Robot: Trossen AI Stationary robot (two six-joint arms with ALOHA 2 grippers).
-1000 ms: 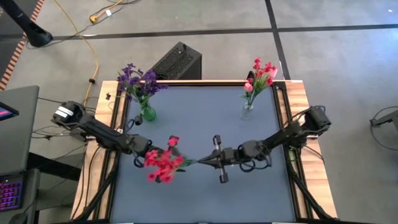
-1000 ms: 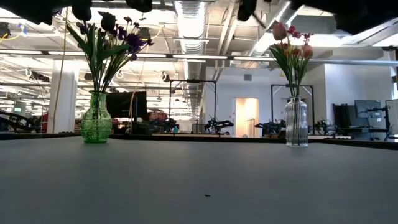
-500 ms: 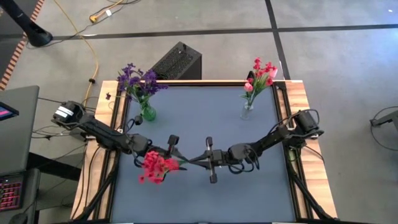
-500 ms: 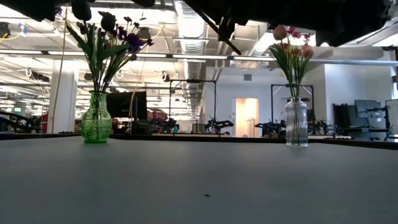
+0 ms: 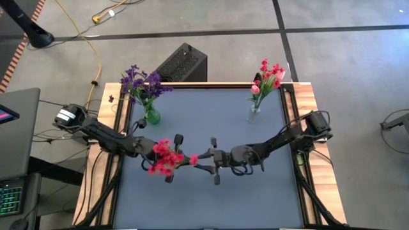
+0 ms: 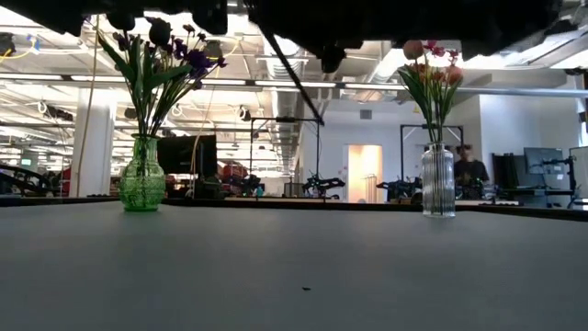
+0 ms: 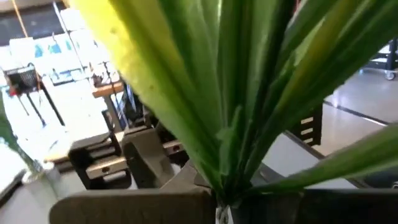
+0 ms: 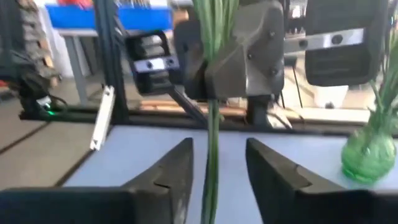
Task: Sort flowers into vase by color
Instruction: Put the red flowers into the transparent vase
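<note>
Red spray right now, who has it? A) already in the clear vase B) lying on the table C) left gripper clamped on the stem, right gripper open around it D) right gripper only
C: the left gripper is shut on the red spray stem, while the right gripper has its fingers apart around that stem.

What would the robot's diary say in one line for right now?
step: handover of red blossom spray | left gripper: shut on its green stem | right gripper: open around stem | clear glass vase: waiting
</note>
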